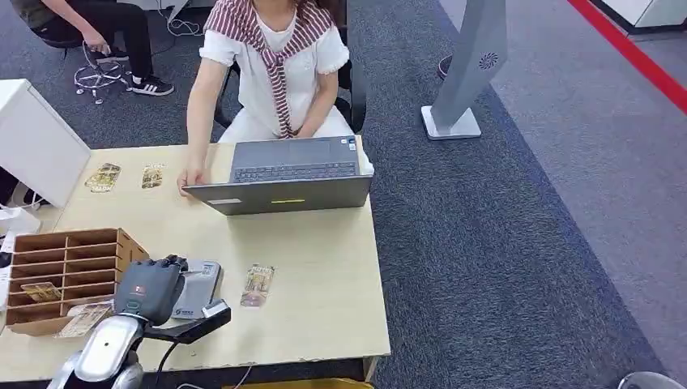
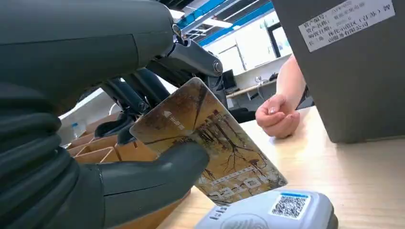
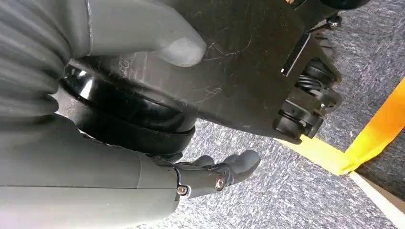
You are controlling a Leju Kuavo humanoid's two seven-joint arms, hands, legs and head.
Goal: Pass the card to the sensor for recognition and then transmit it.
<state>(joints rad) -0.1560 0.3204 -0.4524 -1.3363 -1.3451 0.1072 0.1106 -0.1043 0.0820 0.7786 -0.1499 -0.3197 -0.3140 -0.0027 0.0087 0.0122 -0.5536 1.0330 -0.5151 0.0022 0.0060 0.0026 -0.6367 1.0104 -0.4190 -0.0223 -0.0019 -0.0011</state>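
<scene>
Worktop (image 1: 324, 275): pale wood, near edge toward the robot, right edge dropping to carpet. A person (image 1: 271, 65) sits behind a laptop (image 1: 283, 182) at the far side, one hand resting on the wood beside it. Wooden rack (image 1: 65, 267) of slots at the near left, some slots holding cards.

Left hand (image 1: 150, 288): over the grey sensor (image 1: 198, 288), just right of the rack. Thumb and fingers (image 2: 143, 93) pinch the card (image 2: 210, 143); it is tilted, long axis slanting down, lower edge just above the sensor's top face.

Judgement: card must drop flat toward the sensor face; room is tight on the rack side, free toward the spare card (image 1: 258, 285) lying to the right.

Right hand (image 3: 210, 174): hangs over carpet, fingers loosely apart, holding nothing.
</scene>
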